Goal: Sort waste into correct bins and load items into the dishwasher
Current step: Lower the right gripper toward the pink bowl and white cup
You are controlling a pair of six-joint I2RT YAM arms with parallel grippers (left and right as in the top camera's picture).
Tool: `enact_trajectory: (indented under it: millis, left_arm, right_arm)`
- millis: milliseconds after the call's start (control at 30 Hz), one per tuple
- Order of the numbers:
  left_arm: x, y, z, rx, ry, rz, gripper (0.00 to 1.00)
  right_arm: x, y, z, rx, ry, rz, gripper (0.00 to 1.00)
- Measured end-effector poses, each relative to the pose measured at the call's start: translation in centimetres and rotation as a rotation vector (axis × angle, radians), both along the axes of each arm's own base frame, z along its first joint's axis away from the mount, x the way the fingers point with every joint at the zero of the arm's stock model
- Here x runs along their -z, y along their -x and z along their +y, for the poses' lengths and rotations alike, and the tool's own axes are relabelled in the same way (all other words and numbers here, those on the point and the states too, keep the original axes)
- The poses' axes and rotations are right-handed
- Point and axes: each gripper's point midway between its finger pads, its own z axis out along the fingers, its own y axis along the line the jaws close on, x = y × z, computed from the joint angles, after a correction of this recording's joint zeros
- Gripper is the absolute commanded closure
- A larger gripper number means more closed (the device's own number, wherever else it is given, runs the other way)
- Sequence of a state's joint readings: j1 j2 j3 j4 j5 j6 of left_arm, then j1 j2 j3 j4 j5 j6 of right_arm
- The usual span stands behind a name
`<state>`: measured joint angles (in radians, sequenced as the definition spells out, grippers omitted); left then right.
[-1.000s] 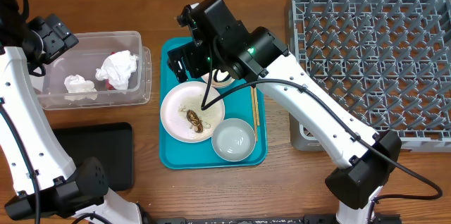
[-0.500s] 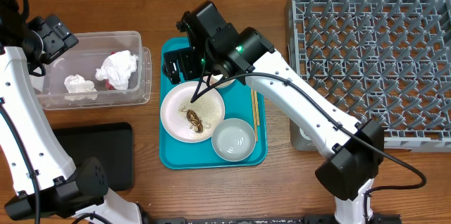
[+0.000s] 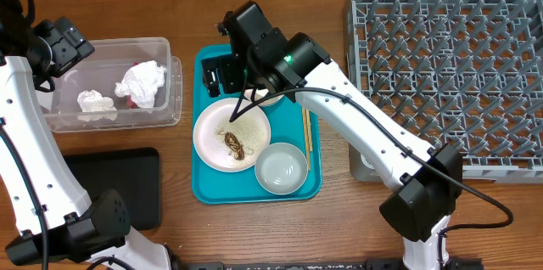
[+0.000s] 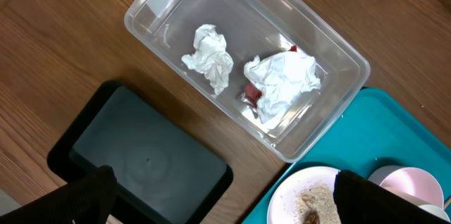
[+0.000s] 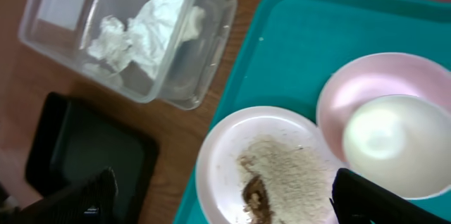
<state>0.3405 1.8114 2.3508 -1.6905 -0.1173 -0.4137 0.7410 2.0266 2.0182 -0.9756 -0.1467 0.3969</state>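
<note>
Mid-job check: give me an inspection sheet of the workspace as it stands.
Surface: wooden table, teal tray in the middle.
Job's things: clear tub holds two tissues and red wrapper; black tray empty; plate with rice and brown scrap, whitish bowl, cup inside pink bowl, and chopsticks, all on teal tray; dish rack unloaded.
Clutter: nothing seen.
Grippers: left gripper open, empty, near tub; right gripper open, empty, above plate.
Cables: black cable hangs over plate.
Surroundings: nothing seen.
</note>
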Motion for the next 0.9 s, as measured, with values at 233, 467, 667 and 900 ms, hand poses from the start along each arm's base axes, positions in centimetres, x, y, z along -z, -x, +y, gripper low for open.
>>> enact_trajectory:
  millis: [233,467,667,900]
  left_arm:
    - [0.0,0.0,0.0,0.0,0.0,0.0,0.0]
    - [0.0,0.0,0.0,0.0,0.0,0.0,0.0]
    - [0.0,0.0,0.0,0.0,0.0,0.0,0.0]
    - [0.0,0.0,0.0,0.0,0.0,0.0,0.0]
  right_arm:
    - [-0.7,-2.0,-0.4,0.053,0.015,-0.093,0.0]
    - [-0.8,-3.5,-1.1,0.114,0.054,-0.157,0.06]
    - [3.7,-4.5,-2.3,0.156,0.185,-0.126,0.09]
    - [7.7,-4.7,-2.6,0.16,0.26,-0.076,0.22]
